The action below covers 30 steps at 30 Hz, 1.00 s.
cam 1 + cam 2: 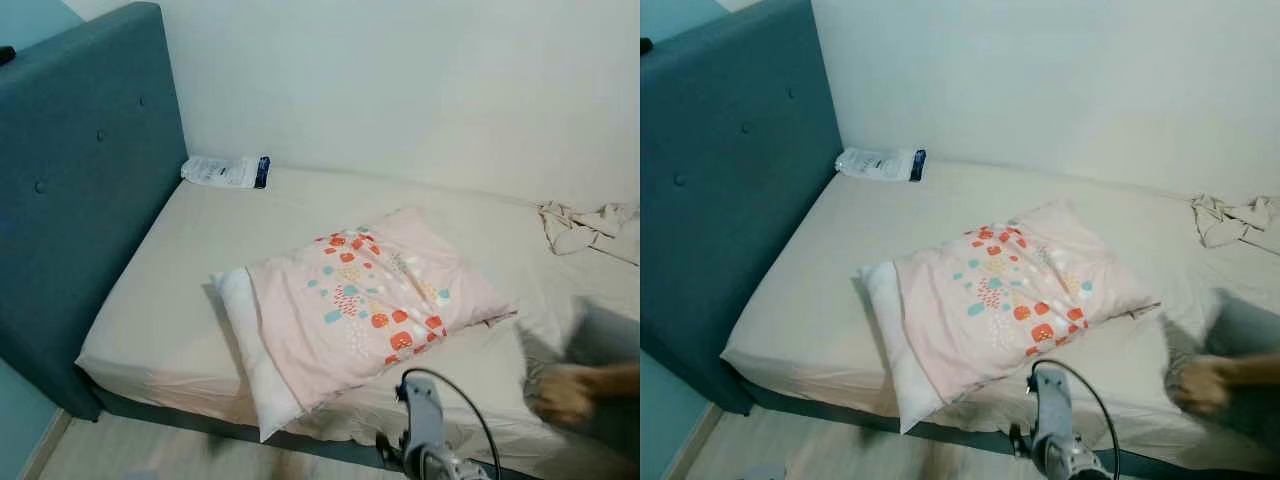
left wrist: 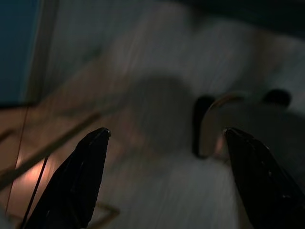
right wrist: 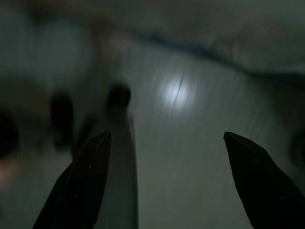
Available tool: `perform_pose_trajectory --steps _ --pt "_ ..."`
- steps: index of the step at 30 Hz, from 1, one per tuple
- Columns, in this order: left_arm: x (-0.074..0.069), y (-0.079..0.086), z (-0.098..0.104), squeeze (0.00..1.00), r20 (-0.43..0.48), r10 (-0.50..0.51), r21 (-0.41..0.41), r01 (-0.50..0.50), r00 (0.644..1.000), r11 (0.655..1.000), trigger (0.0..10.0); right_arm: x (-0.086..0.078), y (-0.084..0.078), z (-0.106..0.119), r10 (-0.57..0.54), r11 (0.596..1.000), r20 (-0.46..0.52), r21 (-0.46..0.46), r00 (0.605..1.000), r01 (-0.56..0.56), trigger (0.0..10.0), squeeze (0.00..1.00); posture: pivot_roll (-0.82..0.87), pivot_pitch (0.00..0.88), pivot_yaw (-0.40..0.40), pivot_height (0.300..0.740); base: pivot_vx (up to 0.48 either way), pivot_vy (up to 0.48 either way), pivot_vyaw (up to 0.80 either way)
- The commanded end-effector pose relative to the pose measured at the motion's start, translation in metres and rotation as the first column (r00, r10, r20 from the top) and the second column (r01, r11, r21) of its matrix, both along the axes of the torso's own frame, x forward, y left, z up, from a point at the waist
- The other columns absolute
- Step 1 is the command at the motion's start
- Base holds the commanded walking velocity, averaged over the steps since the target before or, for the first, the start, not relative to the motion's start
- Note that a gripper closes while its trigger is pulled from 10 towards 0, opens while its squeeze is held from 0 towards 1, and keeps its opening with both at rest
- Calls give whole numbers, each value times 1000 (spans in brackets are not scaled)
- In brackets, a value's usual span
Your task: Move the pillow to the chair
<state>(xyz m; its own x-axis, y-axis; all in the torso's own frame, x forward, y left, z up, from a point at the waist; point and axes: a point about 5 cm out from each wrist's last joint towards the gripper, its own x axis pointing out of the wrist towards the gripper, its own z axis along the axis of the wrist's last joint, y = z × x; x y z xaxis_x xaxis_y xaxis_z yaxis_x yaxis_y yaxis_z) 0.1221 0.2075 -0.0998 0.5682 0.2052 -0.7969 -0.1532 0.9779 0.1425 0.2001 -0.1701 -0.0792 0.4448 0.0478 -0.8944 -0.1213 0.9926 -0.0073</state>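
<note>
A bed [image 1: 190, 300] with a beige sheet spans the head views, its teal padded headboard [image 1: 80, 190] rising along the left end and a pale wall running behind the far edge. The pillow [image 1: 365, 300] lies on the sheet near the front edge, roughly midway along it, turned at an angle; its pink case carries red, teal and cream patches, and a bare white end pokes out of the case toward the front edge. A crumpled cloth [image 1: 592, 228] sits at the far right edge of the bed. In the far corner by the headboard rests a white packet [image 1: 225, 171] with a dark end. A person's hand [image 1: 565, 393] (blurred) shows at the front right of the bed. The robot's silver right arm [image 1: 425, 435] with a looped black cable stands low before the front edge. The left gripper [image 2: 167, 136] and right gripper [image 3: 167, 138] both hang over dim, blurred floor, jaws spread wide apart and holding nothing.
</note>
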Motion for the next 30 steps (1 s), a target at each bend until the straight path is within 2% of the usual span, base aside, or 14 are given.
perform_pose_trajectory --steps 1,6,7,8,10,12,14,15,16,19,23,28,30 --pt "10 -16 1 0 31 -75 -39 76 997 996 10000 -11 -2 -5 65 997 -65 -26 996 -67 10000 0 115 56 -125 740 0 0 0" --pt "32 -29 9 0 105 -134 -63 142 985 988 10000 -27 0 -12 171 984 -135 -27 976 -177 10000 0 109 58 -123 740 0 0 0" --pt "32 -29 9 0 105 -134 -63 142 985 988 10000 -27 0 -12 171 984 -135 -27 976 -177 10000 0 109 58 -123 740 0 0 0" --pt "47 -43 15 0 161 -218 -59 229 963 972 10000 -32 -1 -14 182 982 -146 -29 972 -188 10000 0 102 57 -118 740 0 0 0" --pt "58 -52 21 0 204 -302 -9 310 931 951 10000 -34 -1 -15 181 982 -150 -31 972 -188 10000 0 93 57 -112 740 0 0 0" --pt "65 -57 26 0 235 -342 30 345 910 938 10000 -34 -2 -15 183 981 -150 -36 972 -190 10000 0 87 56 -109 740 0 0 0" --pt "68 -59 27 0 247 -349 34 352 904 935 10000 -34 -2 -15 185 981 -150 -38 971 -192 10000 0 87 56 -109 740 0 0 0" --pt "72 -68 29 0 254 -402 31 408 880 913 10000 -33 -1 -15 185 981 -144 -40 972 -192 10000 0 77 56 -99 740 0 0 0" --pt "72 -68 29 0 254 -402 31 408 880 913 10000 -33 -1 -15 185 981 -144 -40 972 -192 10000 0 77 56 -99 740 0 0 0" --pt "69 -76 27 0 228 -467 26 474 854 880 10000 -31 2 -14 186 981 -138 -38 973 -193 10000 0 67 62 -92 740 0 0 0" --pt "66 -74 24 0 205 -478 23 484 854 875 10000 -30 9 -14 185 982 -125 -20 975 -189 10000 0 53 77 -85 740 0 0 0" --pt "68 -71 25 0 214 -440 6 449 872 894 10000 -28 11 -14 197 980 -97 -6 976 -198 10000 0 18 95 -75 740 0 0 0" --pt "82 -72 33 0 258 -395 1 409 881 913 10000 -18 7 -9 165 986 -48 -9 985 -166 10000 0 9 98 -72 740 0 0 0"
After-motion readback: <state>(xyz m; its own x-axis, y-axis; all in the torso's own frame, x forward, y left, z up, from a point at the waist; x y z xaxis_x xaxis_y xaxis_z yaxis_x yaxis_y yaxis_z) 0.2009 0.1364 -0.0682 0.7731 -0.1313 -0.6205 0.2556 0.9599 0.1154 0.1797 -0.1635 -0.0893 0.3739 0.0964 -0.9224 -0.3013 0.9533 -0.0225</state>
